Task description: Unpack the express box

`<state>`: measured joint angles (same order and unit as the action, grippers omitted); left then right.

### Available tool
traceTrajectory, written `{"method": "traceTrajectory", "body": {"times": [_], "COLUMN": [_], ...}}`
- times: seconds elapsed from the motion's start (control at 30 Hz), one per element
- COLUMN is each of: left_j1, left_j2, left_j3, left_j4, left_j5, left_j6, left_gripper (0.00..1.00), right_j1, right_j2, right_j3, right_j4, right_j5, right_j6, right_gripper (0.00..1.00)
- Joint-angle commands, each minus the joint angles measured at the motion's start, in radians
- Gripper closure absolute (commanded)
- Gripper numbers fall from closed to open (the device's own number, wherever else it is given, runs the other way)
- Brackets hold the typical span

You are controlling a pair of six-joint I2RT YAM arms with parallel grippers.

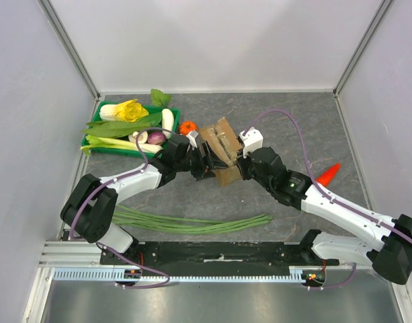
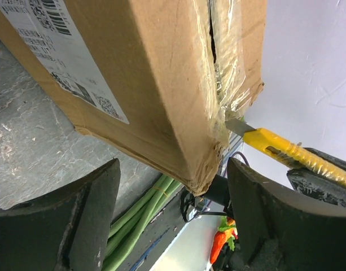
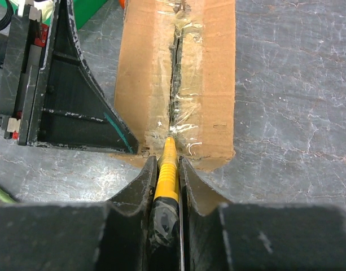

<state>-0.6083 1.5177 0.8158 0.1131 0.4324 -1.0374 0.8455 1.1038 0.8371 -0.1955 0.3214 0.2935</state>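
Overhead and wrist views, read left to right with the express box (image 1: pixel 222 149) as reference. The box sat near the middle of the table (image 1: pixel 300 118), tipped up on one edge between the two arms.

Well left of the box lay a green tray (image 1: pixel 175 113) of vegetables. A small red-orange vegetable (image 1: pixel 187 127) lay between the tray's right rim and the box, close to both. On the near side of the box a bundle of long green beans (image 1: pixel 192 223) stretched across the table, apart from the box.

At the box's left side was the left gripper (image 2: pixel 173 169), its fingers spread wide to either side of a lower corner of the box, with a gap visible on each side in the left wrist view. The face toward that camera bore a white printed label (image 2: pixel 54 51).

Along the box ran a taped seam (image 3: pixel 174 84), the flap edges parted in a dark slit under wrinkled clear tape.

At the box's right side the right gripper (image 3: pixel 168 164) was pressed together on a yellow utility knife (image 3: pixel 167 183), whose blade tip met the near end of the seam at the box's edge.

Right of the box the table lay bare up to an orange carrot (image 1: pixel 328 173), well apart from the box.
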Motion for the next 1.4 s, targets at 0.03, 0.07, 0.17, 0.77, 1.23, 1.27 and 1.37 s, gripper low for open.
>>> {"method": "traceTrajectory", "body": {"times": [0.03, 0.07, 0.17, 0.77, 1.23, 1.27, 1.37], "left_j1": [-0.004, -0.004, -0.004, -0.004, -0.004, -0.007, -0.007], "left_j2": [-0.024, -0.019, -0.001, 0.035, 0.033, 0.035, 0.033], "left_j3": [0.023, 0.032, 0.071, 0.062, 0.080, 0.080, 0.080], "left_j4": [0.051, 0.043, -0.030, -0.162, -0.158, -0.158, -0.158], "left_j5": [-0.030, -0.037, -0.056, -0.080, -0.061, -0.060, -0.058], "left_j6": [-0.016, -0.013, 0.000, -0.007, -0.006, -0.006, -0.001], "left_gripper": [0.16, 0.14, 0.12, 0.46, 0.40, 0.40, 0.40], "right_j1": [0.015, 0.021, 0.033, 0.049, 0.049, 0.049, 0.049], "right_j2": [-0.002, 0.004, 0.013, 0.010, 0.010, 0.016, 0.036], "right_j3": [-0.029, -0.030, -0.036, 0.010, 0.122, 0.117, 0.103], "right_j4": [0.047, 0.047, 0.059, 0.013, -0.009, -0.010, -0.009], "right_j5": [-0.027, -0.027, -0.031, 0.102, 0.073, 0.073, 0.080], "right_j6": [-0.045, -0.054, -0.059, -0.007, 0.006, 0.012, 0.025], "right_gripper": [1.00, 1.00, 1.00, 1.00, 1.00, 1.00, 1.00]}}
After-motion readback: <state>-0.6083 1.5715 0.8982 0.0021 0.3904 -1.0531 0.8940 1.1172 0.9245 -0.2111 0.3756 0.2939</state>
